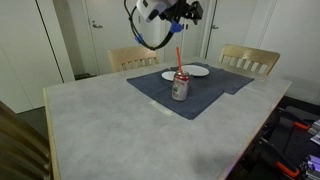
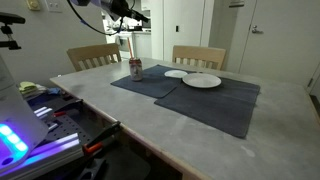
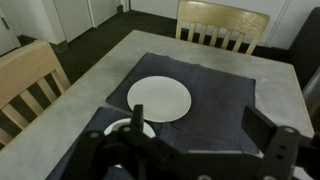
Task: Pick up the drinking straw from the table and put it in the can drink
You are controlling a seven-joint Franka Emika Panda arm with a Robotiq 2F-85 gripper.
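Note:
The can drink (image 1: 180,87) stands upright on a dark blue mat on the table (image 1: 100,125); it shows in both exterior views (image 2: 135,69). The thin red drinking straw (image 1: 179,56) sticks up out of the can's top, tilted a little, and also shows in an exterior view (image 2: 132,46). My gripper (image 1: 182,18) hangs high above the can, clear of the straw's top end. In the wrist view my gripper (image 3: 200,125) has its fingers spread wide with nothing between them. The can and the straw are out of sight in the wrist view.
Two white plates (image 1: 197,71) (image 2: 201,81) lie on the dark blue mat (image 1: 205,97) behind the can; one plate (image 3: 158,98) sits near the middle of the wrist view. Wooden chairs (image 1: 249,58) (image 2: 93,55) stand at the table's far side. A cluttered cart (image 2: 50,110) stands beside the table.

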